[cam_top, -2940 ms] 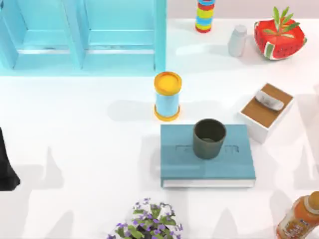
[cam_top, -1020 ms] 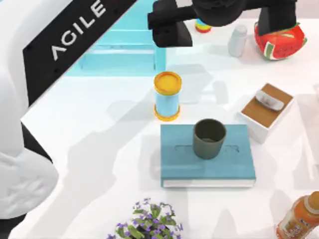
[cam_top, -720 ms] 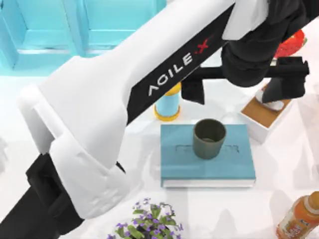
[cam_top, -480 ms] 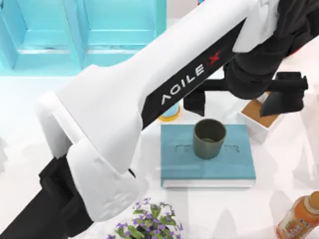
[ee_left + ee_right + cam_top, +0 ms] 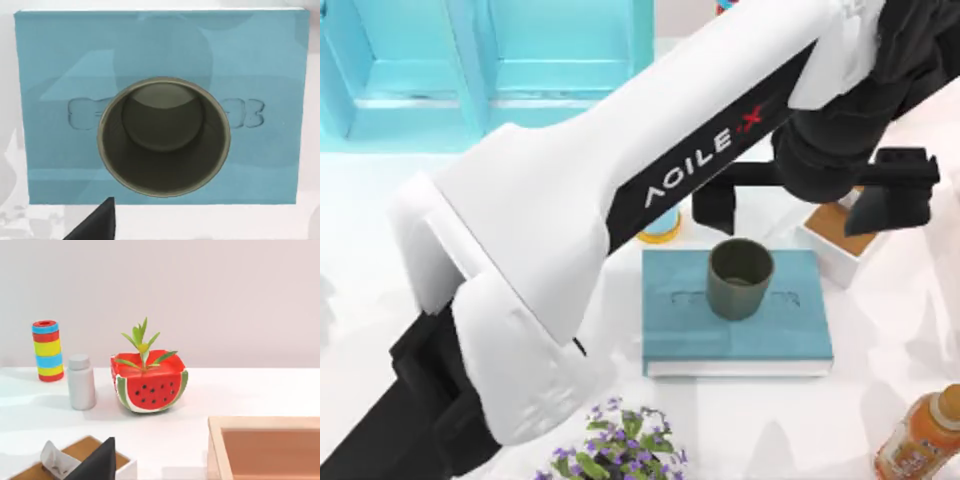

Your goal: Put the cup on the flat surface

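1. Top view: left gripper (image 5: pixel 810 205) hangs above the cup (image 5: pixel 740 278), slightly to its far side, fingers spread wide with nothing between them.
2. Cup stands upright on the teal book (image 5: pixel 735 340), directly beneath the hand in the left wrist view.
3. Step in hand, as judged: approach before grasp. The table (image 5: pixel 520 260) beside the book awaits.
4. Next move calls for a descent centred on the rim.
5. Right arm is parked off to the right.

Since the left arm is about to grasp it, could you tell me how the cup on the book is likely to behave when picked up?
The cup looks rigid, so it should hold its shape when squeezed. It appears empty in the left wrist view, so it is probably light. Its matte wall may grip well, though the slight taper could let it slide downward. Standing upright on the teal book, it could tip if nudged near the rim.
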Robot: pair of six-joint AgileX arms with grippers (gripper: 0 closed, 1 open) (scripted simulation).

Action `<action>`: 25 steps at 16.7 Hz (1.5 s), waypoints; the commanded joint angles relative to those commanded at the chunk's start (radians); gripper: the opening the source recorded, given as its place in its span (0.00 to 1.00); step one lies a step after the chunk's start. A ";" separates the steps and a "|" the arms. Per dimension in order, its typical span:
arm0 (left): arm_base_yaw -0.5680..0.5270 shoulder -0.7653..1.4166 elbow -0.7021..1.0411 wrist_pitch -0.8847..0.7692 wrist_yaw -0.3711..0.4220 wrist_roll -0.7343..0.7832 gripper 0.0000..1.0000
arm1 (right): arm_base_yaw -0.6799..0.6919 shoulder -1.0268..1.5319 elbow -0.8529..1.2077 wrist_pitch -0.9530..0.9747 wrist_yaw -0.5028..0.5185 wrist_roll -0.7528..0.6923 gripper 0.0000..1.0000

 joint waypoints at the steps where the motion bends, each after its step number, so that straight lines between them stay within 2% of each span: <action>1: 0.002 -0.010 -0.044 0.035 0.000 0.003 1.00 | 0.000 0.000 0.000 0.000 0.000 0.000 1.00; 9: 0.025 -0.126 -0.541 0.412 0.001 0.023 1.00 | 0.000 0.000 0.000 0.000 0.000 0.000 1.00; 12: 0.028 -0.140 -0.618 0.480 0.001 0.027 1.00 | 0.000 0.000 0.000 0.000 0.000 0.000 1.00; 16: 0.028 -0.141 -0.622 0.484 0.001 0.027 1.00 | 0.000 0.000 0.000 0.000 0.000 0.000 1.00; 25: 0.028 -0.141 -0.622 0.484 0.001 0.027 0.32 | 0.000 0.000 0.000 0.000 0.000 0.000 1.00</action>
